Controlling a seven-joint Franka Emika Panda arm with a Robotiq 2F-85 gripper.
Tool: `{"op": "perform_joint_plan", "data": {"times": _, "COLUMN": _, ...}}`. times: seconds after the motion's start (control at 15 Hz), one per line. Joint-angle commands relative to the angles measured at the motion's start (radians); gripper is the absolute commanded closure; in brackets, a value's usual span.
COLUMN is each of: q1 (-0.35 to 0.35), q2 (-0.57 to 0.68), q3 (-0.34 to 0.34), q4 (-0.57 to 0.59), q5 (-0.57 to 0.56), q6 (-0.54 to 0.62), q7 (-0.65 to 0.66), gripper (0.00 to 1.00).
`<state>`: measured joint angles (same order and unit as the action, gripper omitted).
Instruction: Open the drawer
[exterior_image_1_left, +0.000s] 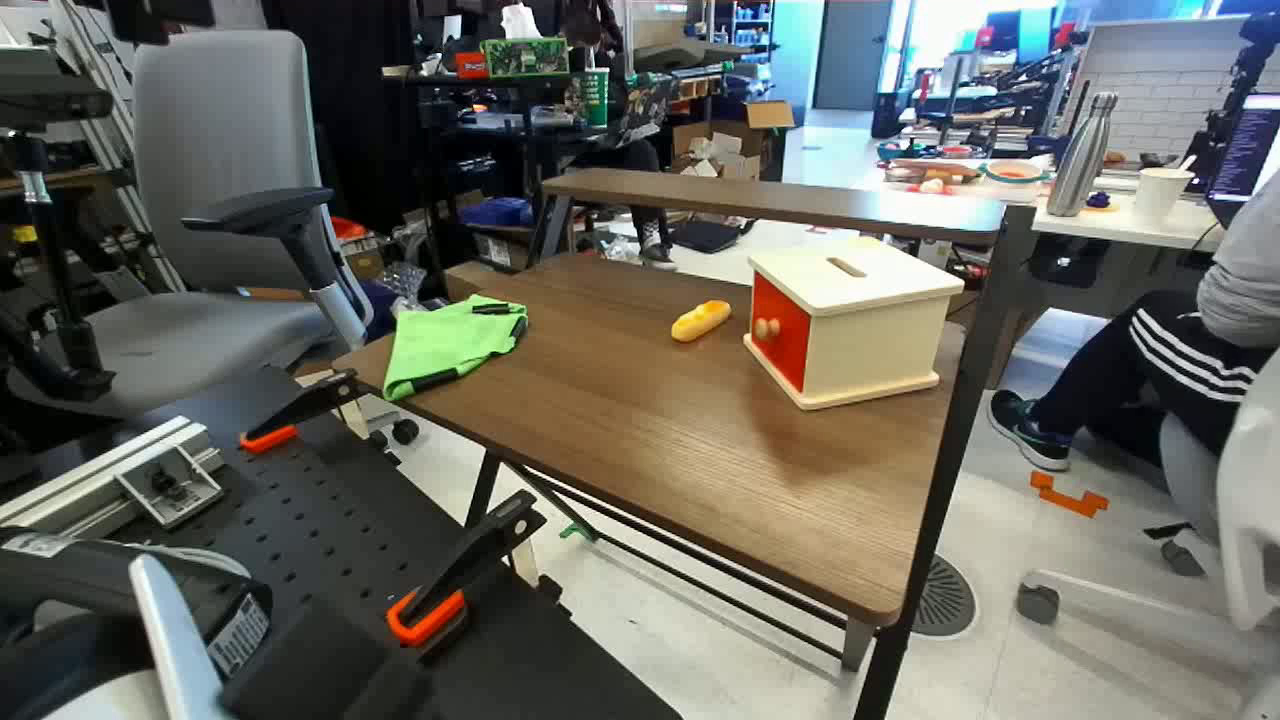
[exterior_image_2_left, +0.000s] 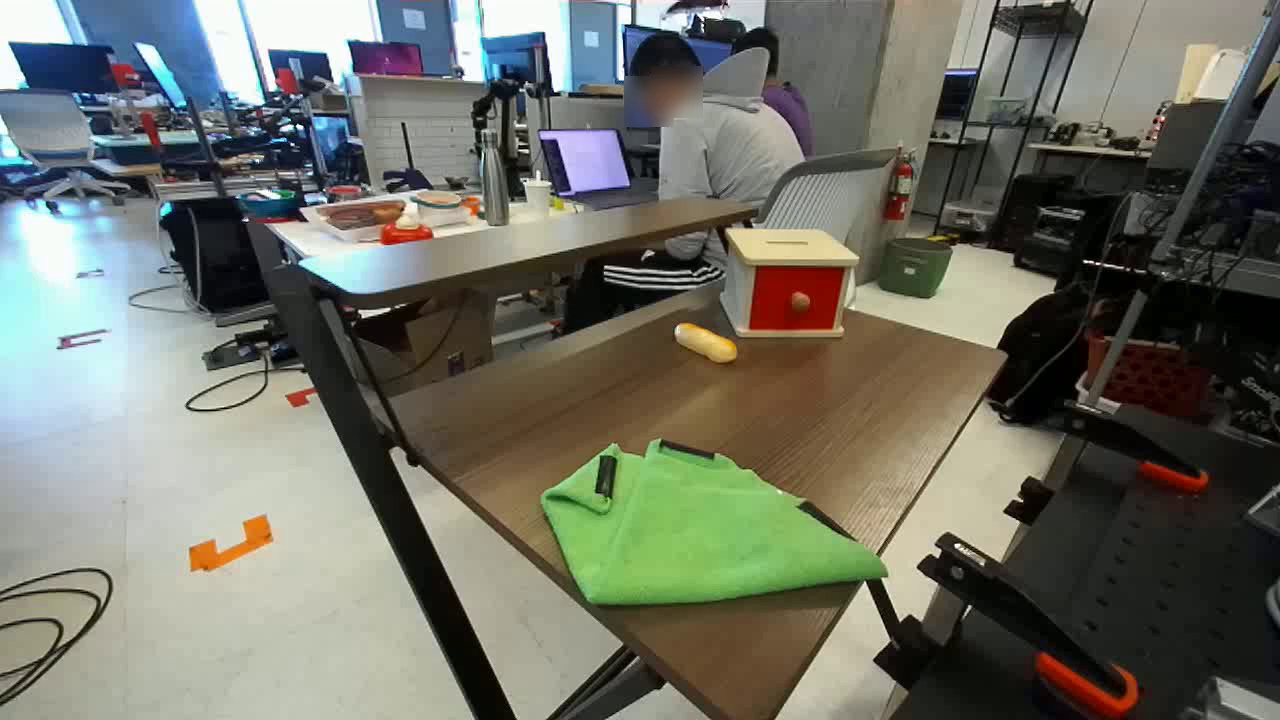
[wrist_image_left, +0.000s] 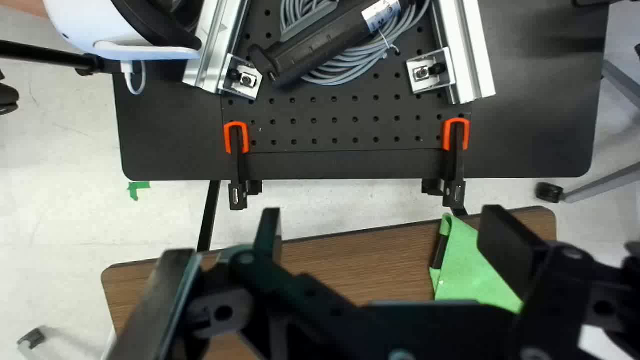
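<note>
The drawer's red front (exterior_image_1_left: 785, 325) is set in a small light-wood cabinet (exterior_image_1_left: 870, 350) with a pale slotted top. In an exterior view its red front (exterior_image_2_left: 777, 297) sits flush within the cabinet (exterior_image_2_left: 790, 247), so the drawer is shut. A round wooden knob (exterior_image_2_left: 800, 302) stands out at its middle. My gripper (wrist_image_left: 382, 215) is open in the wrist view, its fingers wide apart with nothing between them. It is above the brown table's edge near the green cloth, away from the cabinet. The drawer is out of the wrist view.
The cabinet stands at one end of the brown table (exterior_image_1_left: 620, 400), beside a raised shelf (exterior_image_1_left: 780, 205). A small orange-yellow object (exterior_image_1_left: 701, 321) lies near it. A green cloth (exterior_image_2_left: 710, 540) lies at the opposite end. Clamps (wrist_image_left: 454, 160) stick out from the black table (wrist_image_left: 345, 165).
</note>
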<state>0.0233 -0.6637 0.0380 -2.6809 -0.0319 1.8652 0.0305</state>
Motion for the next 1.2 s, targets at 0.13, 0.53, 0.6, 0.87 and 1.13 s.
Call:
{"op": "perform_joint_plan", "data": {"times": 0.13, "q1": 0.001, "q2": 0.0, "q3": 0.0, "q4": 0.001, "q5": 0.0, "q6": -0.001, "q7": 0.001, "gripper": 0.0}}
{"op": "perform_joint_plan", "data": {"times": 0.53, "q1": 0.001, "q2": 0.0, "q3": 0.0, "q4": 0.001, "q5": 0.0, "q6": -0.001, "q7": 0.001, "gripper": 0.0}}
{"op": "perform_joint_plan", "data": {"times": 0.6, "q1": 0.001, "q2": 0.0, "q3": 0.0, "q4": 0.001, "q5": 0.0, "q6": -0.001, "q7": 0.001, "gripper": 0.0}}
{"op": "perform_joint_plan", "data": {"times": 0.87, "q1": -0.008, "q2": -0.004, "q3": 0.003, "q4": -0.01, "q5": 0.031, "q6": 0.122, "q7": 0.07, "gripper": 0.0}}
{"op": "perform_joint_plan", "data": {"times": 1.13, "q1": -0.032, "q2": 0.095, "q3": 0.004, "q4": 0.005, "q5": 0.04, "q6": 0.41, "q7": 0.16, "gripper": 0.0}}
